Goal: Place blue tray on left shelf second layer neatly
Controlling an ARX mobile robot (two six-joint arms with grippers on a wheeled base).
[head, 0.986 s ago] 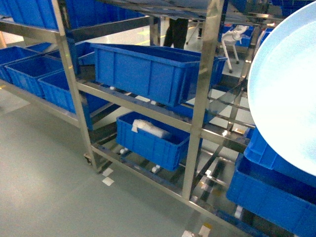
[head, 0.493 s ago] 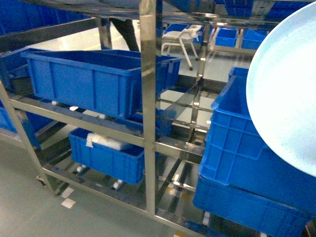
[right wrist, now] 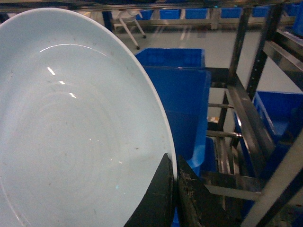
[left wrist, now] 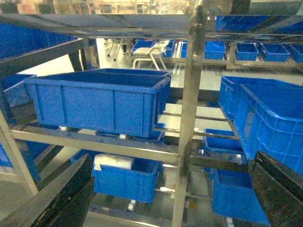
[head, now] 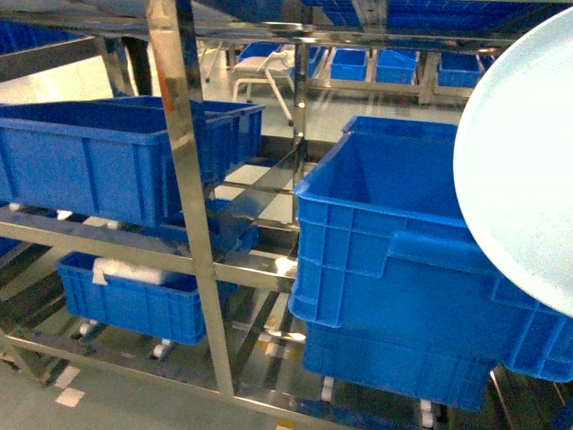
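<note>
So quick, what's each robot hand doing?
Left gripper: open, holding nothing.
Right gripper: shut on the blue tray, pinching its rim.

No text, label, brand, number or sign can be read in any view. White patches are seen on the floor (head: 67, 396) under the rack — blank or too blurred to be read. Nothing is printed on the blue tray (right wrist: 75, 132) clamped between the right fingers (right wrist: 163, 198).
</note>
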